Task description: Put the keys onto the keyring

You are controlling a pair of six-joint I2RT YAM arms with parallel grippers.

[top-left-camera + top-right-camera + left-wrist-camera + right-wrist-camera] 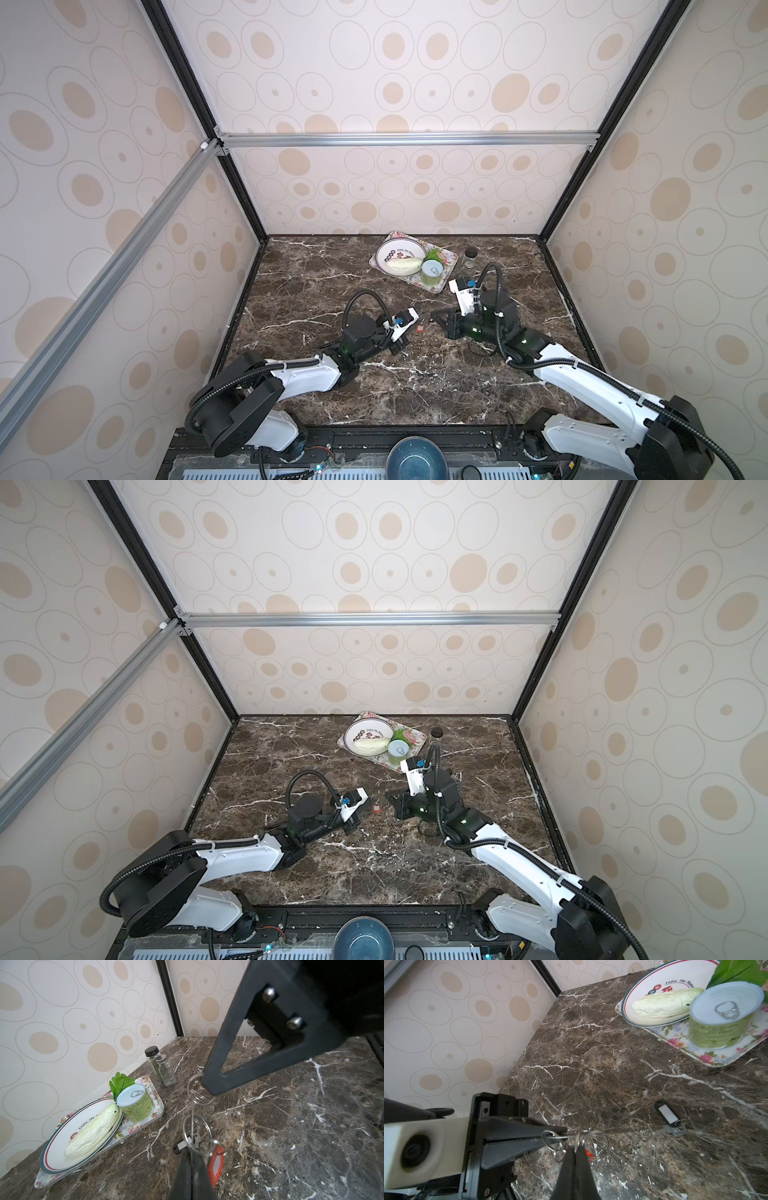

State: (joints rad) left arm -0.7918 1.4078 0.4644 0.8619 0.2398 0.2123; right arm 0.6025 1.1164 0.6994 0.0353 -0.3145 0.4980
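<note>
The keyring (197, 1132) shows as thin wire rings linked in a chain, held well above the marble between both grippers. My left gripper (191, 1152) is shut on a large ring beside the hanging red-tagged key (216, 1160). My right gripper (574, 1147) is shut on another ring (596, 1140) of the same chain. A red tag (420, 329) shows between the two grippers in both top views. The black-tagged key (673, 1130) lies on the table with its white-labelled tag (667, 1112), at the chain's far end.
A floral tray (440, 286) at the back holds a white plate (388, 253) with a pale cabbage (401, 266) and a green can (432, 272). Two spice jars (164, 1068) stand beside it. A blue bowl (417, 461) sits at the front edge.
</note>
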